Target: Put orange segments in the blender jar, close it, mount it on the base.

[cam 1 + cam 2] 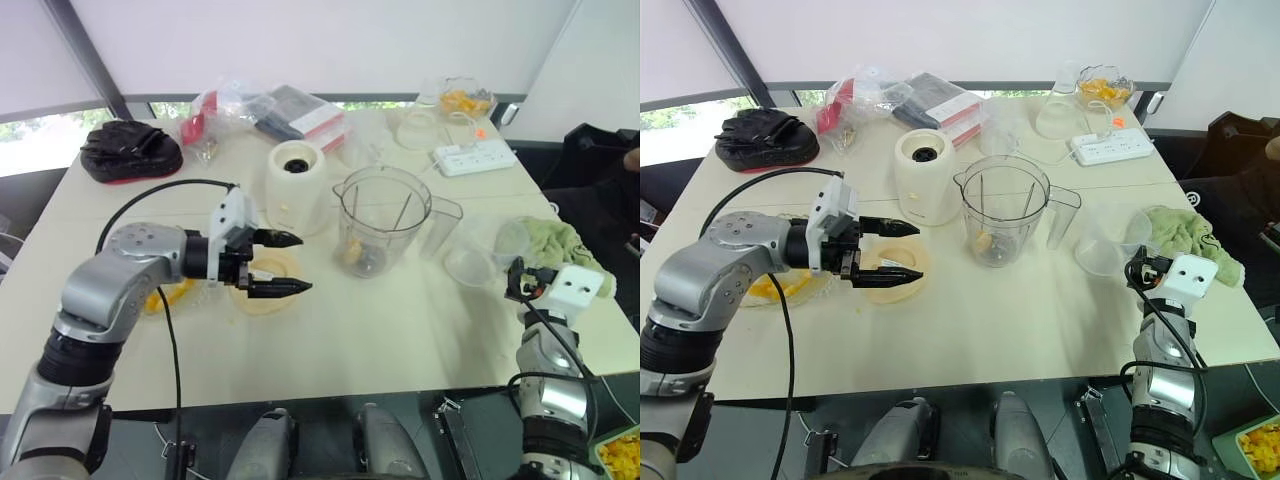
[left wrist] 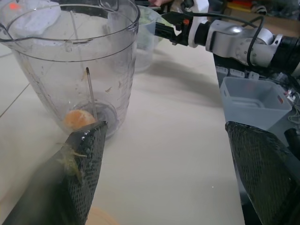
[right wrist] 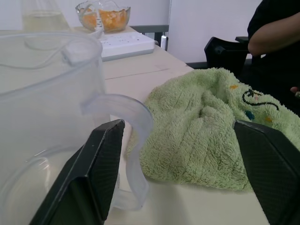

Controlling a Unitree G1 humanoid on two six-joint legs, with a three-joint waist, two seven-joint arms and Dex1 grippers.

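Observation:
The clear blender jar [image 1: 383,215] stands upright and uncovered at mid-table, with one orange segment [image 2: 77,119] by the blades at its bottom. More orange segments [image 1: 775,288] lie on a plate at the left, partly hidden by my left arm. The cream-white base [image 1: 297,183] stands just left of the jar. My left gripper [image 1: 295,263] hovers open and empty to the left of the jar, pointing at it, above a cream round disc [image 1: 262,296]. My right gripper [image 3: 178,136] is open at the right table edge, with the handle of a smaller clear cup [image 3: 47,117] between its fingers.
A green towel [image 1: 548,242] lies behind the small cup. At the back are a glass bowl of orange pieces [image 1: 465,100], a white power strip [image 1: 475,158], plastic packets [image 1: 290,110] and a black bag [image 1: 130,150]. A person's arm [image 3: 276,33] is at the far right.

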